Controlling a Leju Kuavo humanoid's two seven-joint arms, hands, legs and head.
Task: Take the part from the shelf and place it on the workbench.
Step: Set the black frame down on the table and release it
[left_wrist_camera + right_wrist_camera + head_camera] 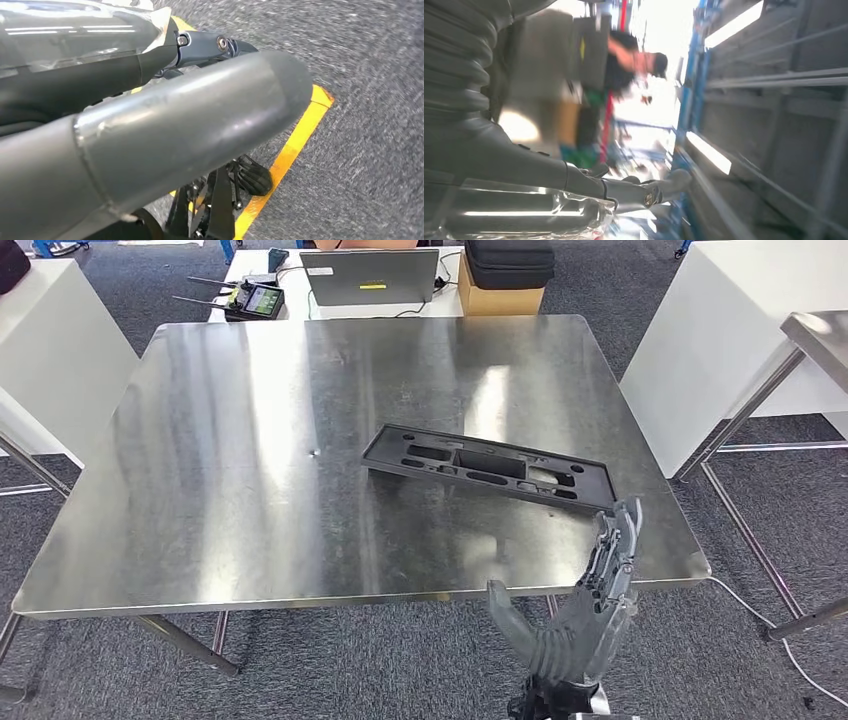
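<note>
On workbench (200, 490), one part (487, 467)

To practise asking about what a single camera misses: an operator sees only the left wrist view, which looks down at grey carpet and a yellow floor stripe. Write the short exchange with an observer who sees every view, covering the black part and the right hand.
Operator: My view shows no table at all. Where is the part?
Observer: The black part lies flat on the steel table, in the right half, towards the robot.
Operator: Is the right hand holding it?
Observer: No. The right hand is raised at the table's near edge, close to the part's right end, fingers straight and holding nothing.
</note>
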